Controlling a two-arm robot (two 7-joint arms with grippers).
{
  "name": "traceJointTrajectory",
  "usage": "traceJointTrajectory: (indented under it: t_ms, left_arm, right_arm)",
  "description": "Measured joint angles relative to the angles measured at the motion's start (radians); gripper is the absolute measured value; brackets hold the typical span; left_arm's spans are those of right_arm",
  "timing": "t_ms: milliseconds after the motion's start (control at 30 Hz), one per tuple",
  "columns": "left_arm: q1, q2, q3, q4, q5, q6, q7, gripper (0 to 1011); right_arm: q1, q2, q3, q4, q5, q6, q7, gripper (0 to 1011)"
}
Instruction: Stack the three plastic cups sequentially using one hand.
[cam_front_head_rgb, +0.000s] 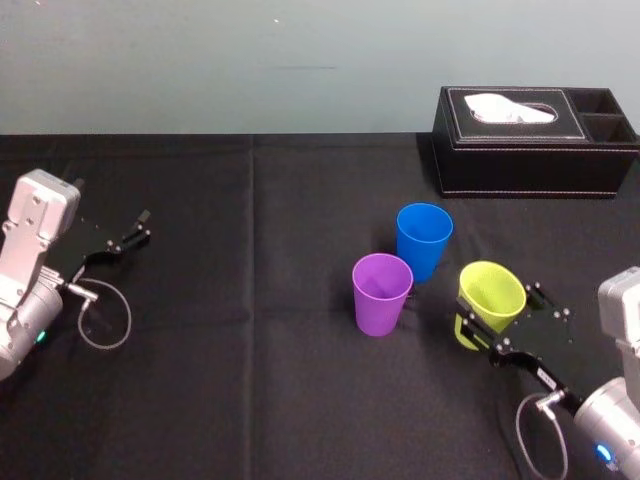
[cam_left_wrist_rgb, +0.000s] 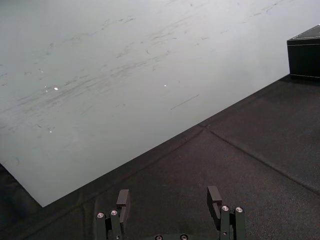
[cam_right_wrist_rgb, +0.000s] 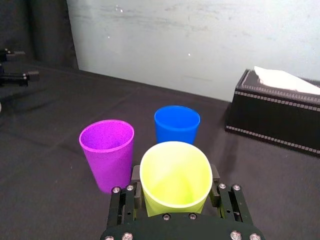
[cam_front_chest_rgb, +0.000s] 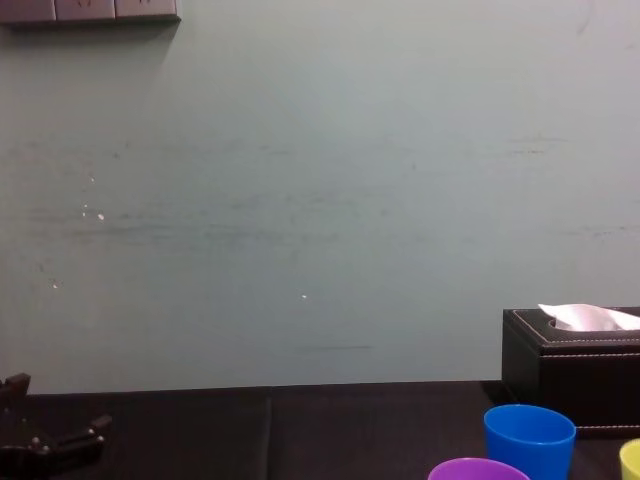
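While my right gripper (cam_front_head_rgb: 498, 318) is clamped on the yellow-green cup (cam_front_head_rgb: 492, 290), the purple cup (cam_front_head_rgb: 381, 295) stands near on its left. My left gripper (cam_front_head_rgb: 138, 228) sits far off, spread wide.

You see the rear cup (cam_front_head_rgb: 424, 240) behind and between the left cup (cam_front_head_rgb: 381, 292) and right cup (cam_front_head_rgb: 490, 295), with the tissue box (cam_front_head_rgb: 535, 140) beyond, rightward.

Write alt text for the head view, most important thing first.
The right gripper grips a tilted yellow-green cup at lower right over a black table. A purple cup and a blue cup stand upright just to its left, a black tissue box behind them. The left gripper rests open at far left.
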Motion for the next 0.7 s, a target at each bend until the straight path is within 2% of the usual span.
traceJointTrajectory:
  t_ms: [200,333,433,533,633,700]
  left_arm:
    - [0.0,0.0,0.0,0.0,0.0,0.0,0.0,1011]
    - [0.0,0.0,0.0,0.0,0.0,0.0,0.0,1011]
    - [0.0,0.0,0.0,0.0,0.0,0.0,0.0,1011]
    - [0.0,0.0,0.0,0.0,0.0,0.0,0.0,1011]
    - [0.0,0.0,0.0,0.0,0.0,0.0,0.0,1011]
    - [0.0,0.0,0.0,0.0,0.0,0.0,0.0,1011]
  right_arm:
    - [0.027,0.0,0.018,-0.024,0.002,0.044,0.022,738]
    - [0.062,0.007,0.029,-0.039,0.013,0.101,0.046,738]
    - [0.112,0.014,0.037,-0.046,0.034,0.17,0.071,738]
    - [0.147,0.017,0.036,-0.047,0.049,0.207,0.085,738]
    - [0.206,0.02,0.023,-0.037,0.067,0.256,0.099,738]
    - [0.229,0.02,0.016,-0.03,0.07,0.269,0.101,738]
